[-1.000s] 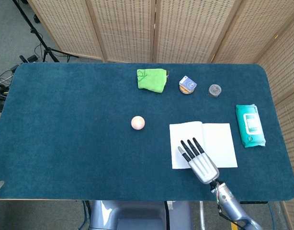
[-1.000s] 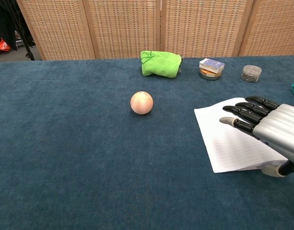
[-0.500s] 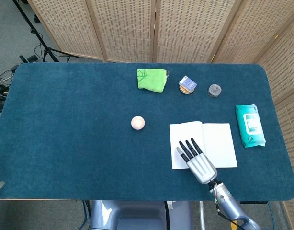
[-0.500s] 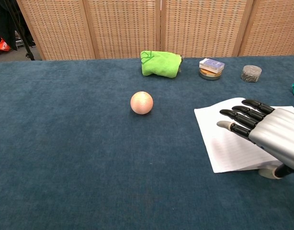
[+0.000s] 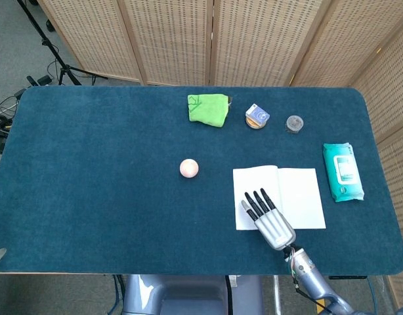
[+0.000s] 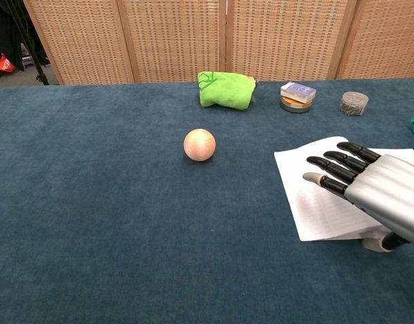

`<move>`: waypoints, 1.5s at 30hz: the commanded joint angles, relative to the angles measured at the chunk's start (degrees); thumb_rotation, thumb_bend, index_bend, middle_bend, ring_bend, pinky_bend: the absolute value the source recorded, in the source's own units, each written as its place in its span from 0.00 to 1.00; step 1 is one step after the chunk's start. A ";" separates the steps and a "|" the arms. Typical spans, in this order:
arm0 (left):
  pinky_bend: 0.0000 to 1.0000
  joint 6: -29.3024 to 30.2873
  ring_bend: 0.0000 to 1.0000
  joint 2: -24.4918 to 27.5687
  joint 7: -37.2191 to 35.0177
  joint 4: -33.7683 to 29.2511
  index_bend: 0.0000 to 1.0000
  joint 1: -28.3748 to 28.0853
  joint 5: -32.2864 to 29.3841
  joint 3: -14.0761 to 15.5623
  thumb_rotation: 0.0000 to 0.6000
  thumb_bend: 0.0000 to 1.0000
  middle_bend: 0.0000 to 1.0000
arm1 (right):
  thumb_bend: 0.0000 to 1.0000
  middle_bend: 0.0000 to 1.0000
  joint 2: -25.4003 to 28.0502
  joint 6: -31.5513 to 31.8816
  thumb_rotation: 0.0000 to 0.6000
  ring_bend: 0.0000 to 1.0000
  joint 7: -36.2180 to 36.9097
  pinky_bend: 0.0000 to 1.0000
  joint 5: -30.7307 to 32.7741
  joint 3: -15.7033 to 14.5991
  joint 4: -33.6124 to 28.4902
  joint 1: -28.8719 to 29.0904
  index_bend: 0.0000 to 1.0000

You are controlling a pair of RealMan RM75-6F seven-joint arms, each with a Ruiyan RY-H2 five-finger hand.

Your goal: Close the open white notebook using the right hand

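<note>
The white notebook (image 5: pixel 279 197) lies open and flat on the blue table (image 5: pixel 96 197), toward the near right part of it, both pages facing up. The right hand (image 5: pixel 270 220) is over the notebook's left page, at about 7 o'clock from the spine's middle, palm down with its dark fingers (image 6: pixel 332 169) stretched out straight and slightly apart, holding nothing; whether the fingertips touch the paper cannot be told from either view. From the notebook, a pink ball (image 5: pixel 189 168) sits at roughly 10 o'clock, well apart from it. A green cloth (image 5: pixel 209 109) lies at about 11 o'clock near the far edge, with a small round tin (image 5: pixel 256 117) carrying a blue-and-white box beside it at 12 o'clock, and a small clear jar (image 5: pixel 294 123) just right of that. A teal wipes pack (image 5: pixel 342 171) lies near the notebook at 2 o'clock. Of the left hand, only a grey fingertip shows, at the head view's left edge.
</note>
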 commanded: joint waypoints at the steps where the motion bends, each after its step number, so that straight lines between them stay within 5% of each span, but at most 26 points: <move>1: 0.00 -0.01 0.00 0.02 -0.09 0.00 0.00 0.00 -0.05 -0.03 1.00 0.00 0.00 | 0.00 0.00 -0.22 -0.12 1.00 0.00 0.19 0.00 0.27 -0.04 0.30 0.13 0.00; 6: 0.00 -0.10 0.00 0.05 -0.08 -0.05 0.00 -0.04 0.03 0.02 1.00 0.00 0.00 | 0.00 0.00 -1.03 0.24 1.00 0.00 0.49 0.00 0.25 -0.21 1.82 0.39 0.02; 10: 0.00 -0.08 0.00 0.04 -0.05 -0.06 0.00 -0.02 -0.02 0.00 1.00 0.00 0.00 | 0.02 0.11 -1.53 1.14 1.00 0.00 2.06 0.00 -0.52 -0.53 3.09 0.72 0.21; 15: 0.00 -0.16 0.00 0.02 0.04 -0.10 0.00 -0.04 -0.05 -0.02 1.00 0.00 0.00 | 0.28 0.30 -1.85 2.33 1.00 0.10 4.27 0.00 -1.15 -0.83 4.02 0.92 0.33; 23: 0.00 -0.16 0.00 0.01 0.19 -0.20 0.00 -0.02 -0.11 -0.04 1.00 0.00 0.00 | 0.55 0.36 -1.80 3.31 1.00 0.17 7.07 0.00 -1.30 -0.98 4.02 1.12 0.36; 34: 0.00 -0.24 0.00 -0.07 0.48 -0.30 0.00 -0.04 -0.07 -0.03 1.00 0.00 0.00 | 0.60 0.39 -1.84 3.71 1.00 0.21 10.82 0.00 0.37 -0.52 4.09 0.76 0.37; 45: 0.00 -0.25 0.00 -0.06 0.51 -0.36 0.00 -0.05 0.10 0.05 1.00 0.00 0.00 | 0.64 0.40 -1.43 2.82 1.00 0.23 26.41 0.00 8.92 2.50 -0.86 -1.88 0.40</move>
